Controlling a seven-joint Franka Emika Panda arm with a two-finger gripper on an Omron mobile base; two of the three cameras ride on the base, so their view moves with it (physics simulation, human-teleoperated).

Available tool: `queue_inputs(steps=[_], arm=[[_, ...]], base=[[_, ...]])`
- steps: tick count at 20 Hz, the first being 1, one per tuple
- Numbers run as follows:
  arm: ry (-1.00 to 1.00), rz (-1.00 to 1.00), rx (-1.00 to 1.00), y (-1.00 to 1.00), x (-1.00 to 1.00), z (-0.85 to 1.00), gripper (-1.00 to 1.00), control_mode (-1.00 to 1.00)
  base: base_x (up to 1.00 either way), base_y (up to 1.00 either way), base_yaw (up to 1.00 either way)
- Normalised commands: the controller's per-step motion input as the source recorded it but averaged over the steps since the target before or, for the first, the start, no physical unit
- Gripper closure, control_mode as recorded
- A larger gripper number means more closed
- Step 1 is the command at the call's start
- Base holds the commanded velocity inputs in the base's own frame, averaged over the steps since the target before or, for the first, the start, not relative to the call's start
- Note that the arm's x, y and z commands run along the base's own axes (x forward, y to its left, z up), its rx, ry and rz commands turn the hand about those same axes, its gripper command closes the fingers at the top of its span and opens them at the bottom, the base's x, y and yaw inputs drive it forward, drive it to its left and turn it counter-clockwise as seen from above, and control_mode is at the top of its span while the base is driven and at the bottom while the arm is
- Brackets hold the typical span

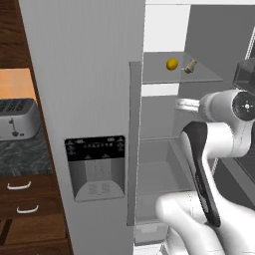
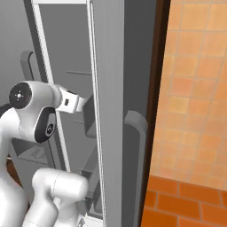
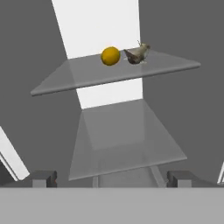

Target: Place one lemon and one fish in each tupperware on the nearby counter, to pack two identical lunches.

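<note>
fridge shelf (image 3: 65, 78) holds lemon (image 3: 110, 56) beside fish (image 3: 137, 54), well beyond open pincer (image 3: 112, 178).

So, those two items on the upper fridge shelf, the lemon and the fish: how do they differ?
The lemon is a round, smooth, plain yellow-orange ball; the fish is irregular and mottled tan-beige with darker patches. The lemon sits to the left in the hand view, the fish to its right, close beside it. Both rest on the same glass shelf, ahead of the open gripper, untouched.
</note>
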Motion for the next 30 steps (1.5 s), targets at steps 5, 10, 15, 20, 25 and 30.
queue_inputs(steps=[5,10,15,20,25,30], arm=[[-0.07,-0.01,0.0,0.0,0.0,0.85,-1.0,-1.0],[-0.01,-0.09,0.0,0.0,0.43,0.22,-1.0,-1.0],[0.05,-0.06,0.0,-0.01,0.61,0.01,-1.0,-1.0],[0.08,-0.03,0.02,-0.2,0.55,0.0,-1.0,-1.0],[0.05,0.0,0.02,-0.32,0.72,0.0,-1.0,-1.0],[0.01,0.0,0.0,-0.01,0.87,-0.17,-1.0,-1.0]], base=[[0.0,0.0,0.0],[0.0,0.0,0.0],[0.0,0.0,0.0],[0.0,0.0,0.0],[0.0,0.0,0.0],[0.0,0.0,0.0]])
